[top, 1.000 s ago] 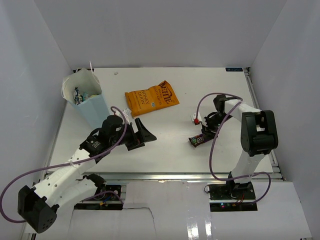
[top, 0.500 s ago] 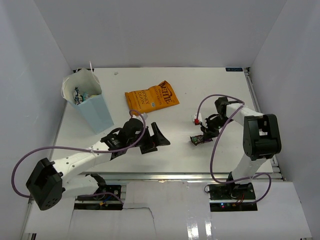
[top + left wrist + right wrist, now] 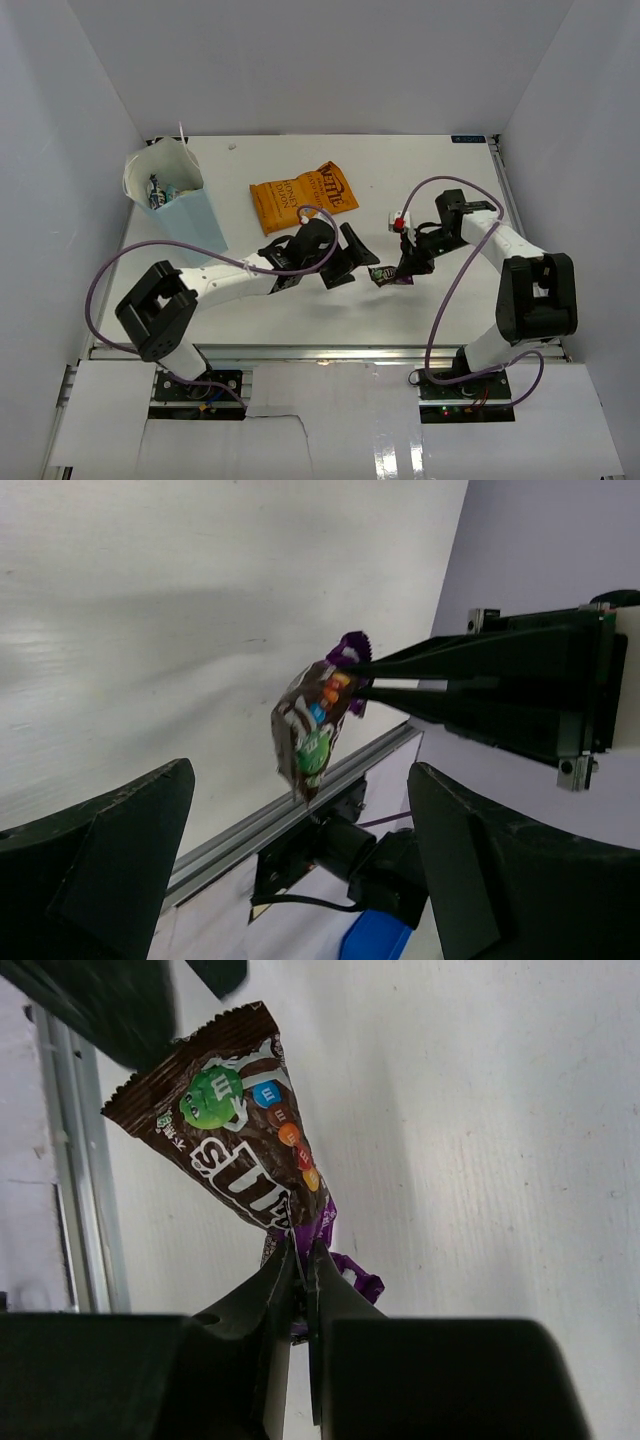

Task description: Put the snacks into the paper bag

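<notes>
Apparent handover mid-worktop: the right hand (image 3: pixel 302 1255) pinches a dark purple crinkly packet (image 3: pixel 235 1130) aloft by one end. The left hand (image 3: pixel 350 262), spread wide and empty, must next grip it, then reach the light-blue paper bag (image 3: pixel 195 225) at the far-left corner.

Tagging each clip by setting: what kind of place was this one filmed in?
Probably a lab robot cell, not a home or shop. Plain white walls box in a white table, the left arm and right arm are mounted at its near edge, and a paper bag and an orange bag are set out.
</notes>
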{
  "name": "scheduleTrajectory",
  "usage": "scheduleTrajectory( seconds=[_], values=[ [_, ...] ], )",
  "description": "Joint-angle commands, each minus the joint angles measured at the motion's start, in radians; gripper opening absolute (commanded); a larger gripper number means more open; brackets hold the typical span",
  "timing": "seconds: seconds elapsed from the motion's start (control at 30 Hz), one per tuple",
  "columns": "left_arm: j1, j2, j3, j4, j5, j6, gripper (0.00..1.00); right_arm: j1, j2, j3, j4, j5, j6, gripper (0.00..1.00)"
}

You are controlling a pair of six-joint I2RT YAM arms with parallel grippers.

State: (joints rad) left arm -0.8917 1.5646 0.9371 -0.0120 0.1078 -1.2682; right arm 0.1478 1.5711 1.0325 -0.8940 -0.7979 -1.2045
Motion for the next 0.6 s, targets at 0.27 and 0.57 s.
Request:
scheduleTrajectory(
  seconds=[0.27, 0.57],
  values=[
    [-0.027, 0.088, 0.082, 0.073, -0.092, -0.132, 0.77, 0.022, -0.137, -0.057, 0.182, -0.169, 0.486, 0.08],
    [-0.027, 0.055, 0.057, 0.121, -0.125, -0.143, 0.35, 0.055, -0.181, -0.118, 0.334, -0.198, 0.701, 0.11]
  ],
)
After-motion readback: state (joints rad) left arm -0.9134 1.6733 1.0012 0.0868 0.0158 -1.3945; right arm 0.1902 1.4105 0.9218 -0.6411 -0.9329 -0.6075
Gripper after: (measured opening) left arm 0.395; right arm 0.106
